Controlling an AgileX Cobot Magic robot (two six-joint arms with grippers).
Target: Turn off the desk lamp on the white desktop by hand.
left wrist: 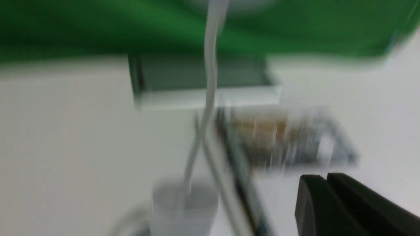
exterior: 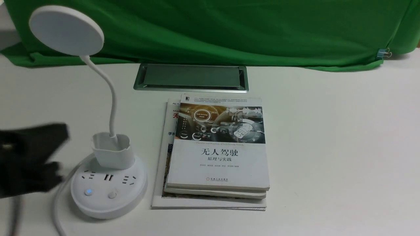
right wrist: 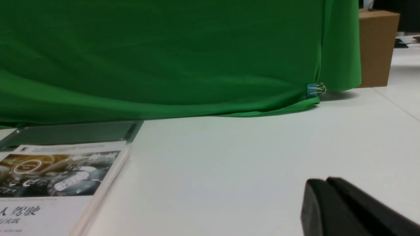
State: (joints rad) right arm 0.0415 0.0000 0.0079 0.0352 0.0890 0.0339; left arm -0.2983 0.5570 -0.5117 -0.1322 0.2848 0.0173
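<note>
The white desk lamp stands at the front left of the white desktop [exterior: 328, 147]. It has a round disc head [exterior: 66, 30], a thin gooseneck [exterior: 111, 98], a small cup holder [exterior: 111, 150] and a round base [exterior: 108, 200] with sockets. One of its two buttons [exterior: 88, 192] glows blue. The other button [exterior: 112, 195] is unlit. My left arm's black end [exterior: 32, 157] is a blur just left of the base, apart from it. My left gripper [left wrist: 325, 177] is shut and empty. The blurred left wrist view shows the gooseneck [left wrist: 210, 82] and the cup [left wrist: 183, 206]. My right gripper [right wrist: 326, 181] is shut and empty, low over bare desktop.
A stack of books [exterior: 216, 147] lies right of the lamp base. The silver-framed cable hatch [exterior: 190, 88] is behind the books. Green cloth [exterior: 229, 29] backs the desk, with a binder clip [exterior: 382, 53] at the right. The lamp's white cord [exterior: 59, 203] runs off the front edge.
</note>
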